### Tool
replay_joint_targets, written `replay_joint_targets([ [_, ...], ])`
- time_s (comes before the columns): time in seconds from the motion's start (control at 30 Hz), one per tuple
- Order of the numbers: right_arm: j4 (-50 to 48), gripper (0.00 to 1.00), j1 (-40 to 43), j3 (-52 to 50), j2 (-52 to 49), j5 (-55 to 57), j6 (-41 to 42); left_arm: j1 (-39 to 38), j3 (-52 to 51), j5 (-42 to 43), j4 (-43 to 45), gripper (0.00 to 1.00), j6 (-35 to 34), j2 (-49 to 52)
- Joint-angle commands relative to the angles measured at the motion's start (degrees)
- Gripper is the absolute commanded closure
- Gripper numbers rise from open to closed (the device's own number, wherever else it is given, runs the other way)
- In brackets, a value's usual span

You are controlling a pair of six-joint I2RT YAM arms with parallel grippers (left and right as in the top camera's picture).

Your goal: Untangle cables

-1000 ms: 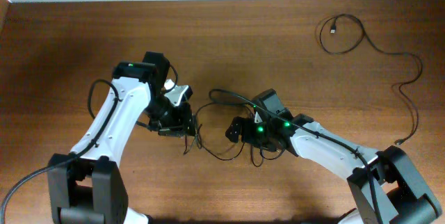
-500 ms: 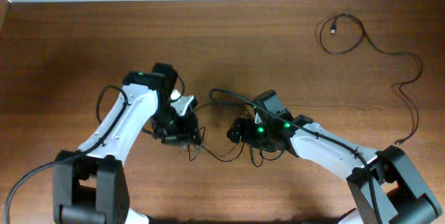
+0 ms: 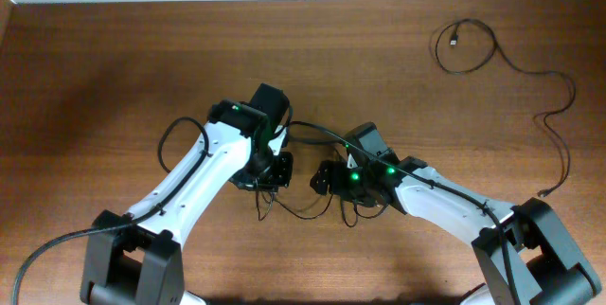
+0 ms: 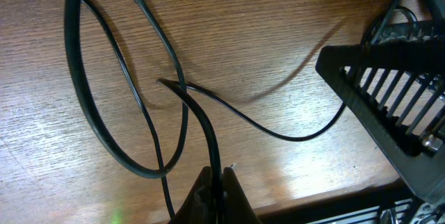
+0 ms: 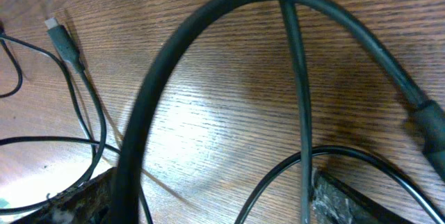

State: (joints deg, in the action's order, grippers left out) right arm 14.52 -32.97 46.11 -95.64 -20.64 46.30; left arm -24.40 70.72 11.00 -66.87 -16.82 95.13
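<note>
A knot of thin black cables [image 3: 301, 208] lies on the wooden table between my two grippers. My left gripper [image 3: 272, 169] is just left of the knot. In the left wrist view its jaws [image 4: 215, 177] are shut on one thin black cable [image 4: 206, 123] that crosses a thicker looped cable [image 4: 82, 106]. My right gripper [image 3: 325, 177] sits at the knot's right side. In the right wrist view it [image 5: 208, 197] is open, with a thick black loop [image 5: 160, 78] and thinner strands [image 5: 300, 99] between its fingers. A small plug end [image 5: 61, 37] lies at the left.
A separate long black cable [image 3: 530, 70] lies at the back right, looped near a small plug [image 3: 455, 42] and trailing to the right table edge. The right gripper's black body [image 4: 393, 92] shows close by in the left wrist view.
My left arm has swung right, bringing its gripper close to the right gripper and the cable knot. The right arm has not moved.
</note>
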Motion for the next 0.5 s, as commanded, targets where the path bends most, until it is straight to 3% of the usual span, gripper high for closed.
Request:
replay_joint_targets([
  [0.0, 0.7, 0.19, 0.0, -2.1, -2.3, 1.8, -0.4, -0.3, 0.0, 1.0, -0.4, 1.0, -1.5, -0.2],
  [0.07, 0.6, 0.25, 0.0, -2.1, -2.3, 1.8, -0.4, 0.7, 3.7, 2.3, -3.3, 1.0, -1.0, -0.6],
  [0.13, 0.7, 0.25, 0.0, -2.1, -2.3, 1.9, -0.4, 2.8, 16.4, 2.3, -10.1, 1.0, 0.5, -2.3],
  [0.2, 0.7, 0.33, 0.0, -2.1, -2.3, 2.5, -0.4, 4.9, 33.0, 2.3, -14.3, 1.0, 0.6, -5.2],
  [0.3, 0.6, 0.37, 0.0, -2.1, -2.3, 2.5, -0.4, 6.3, 53.5, 1.7, -12.7, 1.0, 0.6, -9.7],
  [0.37, 0.6, 0.37, 0.0, -2.1, -2.3, 2.7, -0.4, 6.3, 61.2, -1.0, -10.2, 1.0, 0.6, -11.8],
  [0.47, 0.6, 0.37, 0.0, -2.1, -2.3, 2.9, -0.4, 6.3, 70.9, -12.9, -3.9, 1.0, 0.5, -17.2],
])
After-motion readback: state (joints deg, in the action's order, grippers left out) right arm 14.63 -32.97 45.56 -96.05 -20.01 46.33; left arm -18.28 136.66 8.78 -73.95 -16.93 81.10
